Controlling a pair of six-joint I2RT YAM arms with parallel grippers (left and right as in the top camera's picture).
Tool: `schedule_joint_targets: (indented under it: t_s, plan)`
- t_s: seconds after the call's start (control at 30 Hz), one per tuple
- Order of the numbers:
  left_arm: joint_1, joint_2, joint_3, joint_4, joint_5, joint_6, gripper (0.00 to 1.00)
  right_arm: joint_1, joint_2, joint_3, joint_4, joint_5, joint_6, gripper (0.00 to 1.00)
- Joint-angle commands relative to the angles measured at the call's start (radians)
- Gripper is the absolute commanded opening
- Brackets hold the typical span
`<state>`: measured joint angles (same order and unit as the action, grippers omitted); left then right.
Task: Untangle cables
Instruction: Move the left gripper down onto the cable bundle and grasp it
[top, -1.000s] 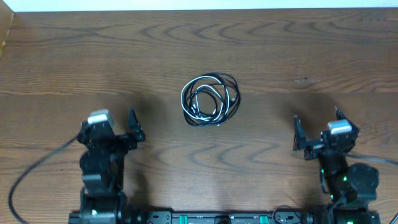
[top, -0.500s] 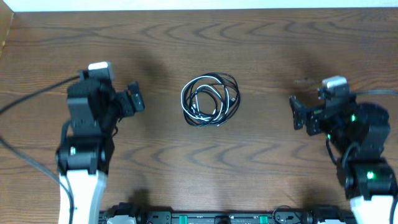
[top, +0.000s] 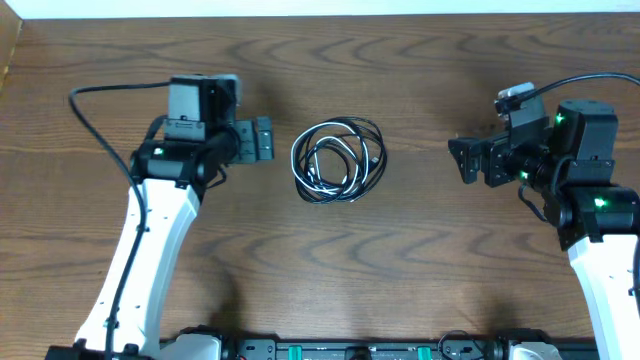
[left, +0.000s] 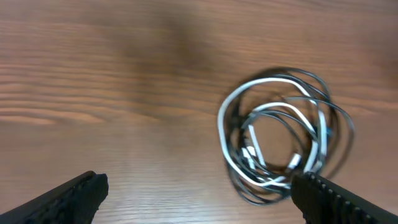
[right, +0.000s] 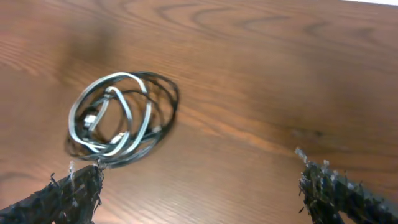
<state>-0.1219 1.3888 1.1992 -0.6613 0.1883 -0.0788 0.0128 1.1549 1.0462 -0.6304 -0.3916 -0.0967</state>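
Observation:
The cables (top: 338, 160) lie as one round coil of thin black cords and one white cord in the middle of the wooden table. The coil also shows in the left wrist view (left: 283, 134) and in the right wrist view (right: 118, 121). My left gripper (top: 264, 139) is open and empty, just left of the coil and apart from it. My right gripper (top: 470, 160) is open and empty, well to the right of the coil. In the left wrist view the jaws (left: 199, 196) gape wide, and the right finger tip overlaps the coil's lower right rim.
The brown wooden table (top: 420, 270) spreads around the coil. A thick black robot cord (top: 105, 90) arcs over the left arm, and another (top: 585, 78) runs off at the right. The table's back edge (top: 320, 14) lies at the top.
Both arms have moved forward from near the front edge and swung inward toward the coil. The left gripper has come close to the coil's left side. The coil has not moved.

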Motion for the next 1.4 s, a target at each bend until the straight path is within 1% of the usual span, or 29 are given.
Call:
schedule_joint_targets:
  t_s: [0.0,0.07,0.2,0.23,0.33,0.5,0.6,0.7,0.8,0.97,1.13,1.17,1.37]
  plan:
    - [-0.009,0.016,0.026,0.014,0.097,-0.008,1.00,0.008,-0.003,0.023,0.002,-0.118,0.041,0.99]
    - [-0.011,0.043,0.026,0.039,0.096,-0.009,1.00,0.008,-0.003,0.023,0.006,-0.124,0.041,0.99]
    - [-0.052,0.153,0.026,0.105,0.091,-0.016,0.99,0.008,-0.002,0.022,0.006,-0.113,0.050,0.99]
    - [-0.064,0.176,0.026,0.119,0.086,-0.019,0.96,0.008,-0.002,0.022,0.006,-0.103,0.058,0.99]
    - [-0.100,0.240,0.026,0.150,0.034,-0.059,0.95,0.008,0.003,0.021,0.006,-0.079,0.085,0.97]
    - [-0.160,0.336,0.026,0.174,0.021,-0.061,0.86,0.008,0.026,0.021,0.005,-0.079,0.085,0.91]
    - [-0.190,0.394,0.026,0.166,-0.041,-0.062,0.81,0.008,0.047,0.021,0.005,-0.078,0.089,0.88]
    - [-0.198,0.437,0.026,0.159,-0.074,-0.061,0.79,0.008,0.070,0.021,0.004,-0.078,0.104,0.86]
    - [-0.198,0.455,0.026,0.163,-0.102,-0.061,0.79,0.009,0.082,0.021,-0.003,-0.078,0.104,0.85]
    - [-0.198,0.492,0.026,0.206,-0.103,-0.060,0.77,0.009,0.088,0.021,-0.002,-0.071,0.104,0.84]
    - [-0.199,0.520,0.026,0.222,-0.092,-0.061,0.72,0.009,0.089,0.021,-0.002,-0.043,0.104,0.84]
    - [-0.199,0.522,0.024,0.221,-0.092,-0.061,0.68,0.009,0.089,0.021,-0.002,-0.039,0.104,0.84]
    - [-0.199,0.541,0.011,0.238,-0.092,-0.062,0.61,0.008,0.089,0.021,-0.001,-0.032,0.104,0.84]
